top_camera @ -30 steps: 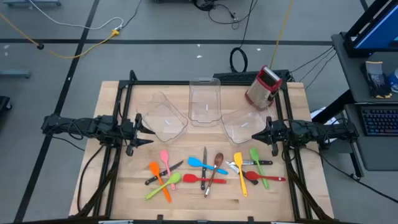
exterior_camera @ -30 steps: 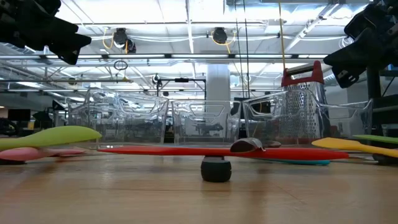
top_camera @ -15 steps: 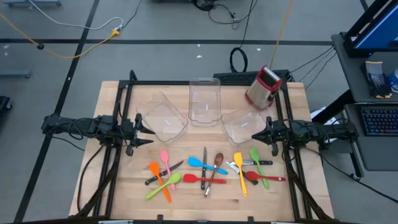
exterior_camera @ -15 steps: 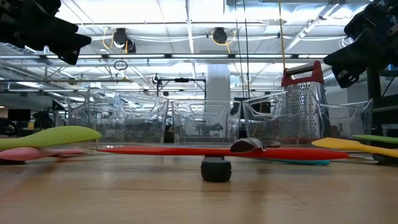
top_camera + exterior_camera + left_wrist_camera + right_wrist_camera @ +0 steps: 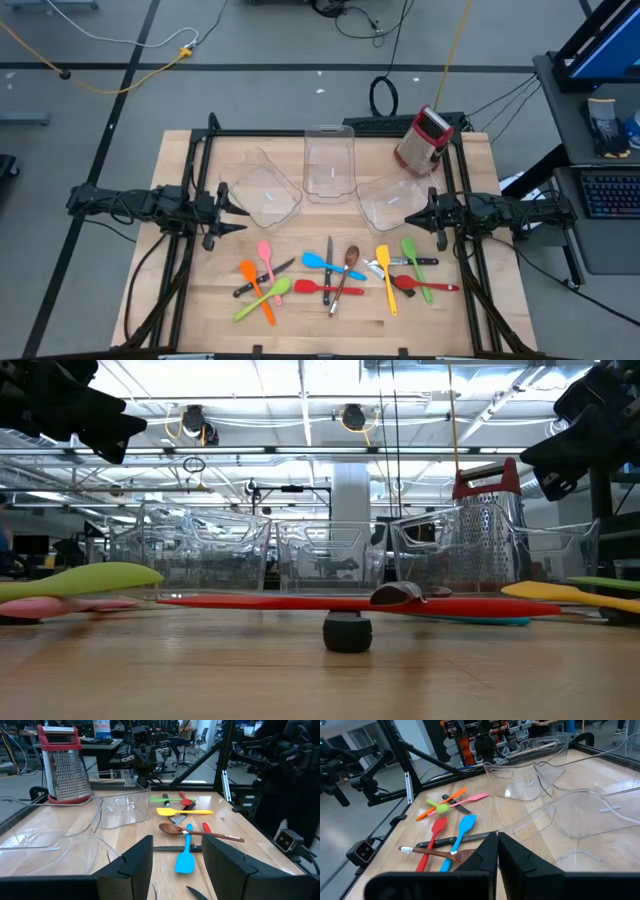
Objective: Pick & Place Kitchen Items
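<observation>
A: The left gripper (image 5: pixel 238 212) hovers at the table's left edge with its fingers parted and nothing between them. The right gripper (image 5: pixel 410 217) hangs at the right edge, fingers pressed together, also empty.

B: And the utensils?

A: They lie in a loose row on the near half of the pale wooden table (image 5: pixel 300 310), apart from both grippers. A blue silicone spatula (image 5: pixel 325 263) and a brown wooden spoon (image 5: pixel 351 257) sit mid-row; an orange silicone spatula (image 5: pixel 256 288) is toward the left, a yellow silicone spatula (image 5: pixel 385 270) toward the right.

B: So which first?

A: Probably an outlying piece, gripped across the handle. The three clear plastic bins (image 5: pixel 329 170) stand farther back, between the arms.
</observation>
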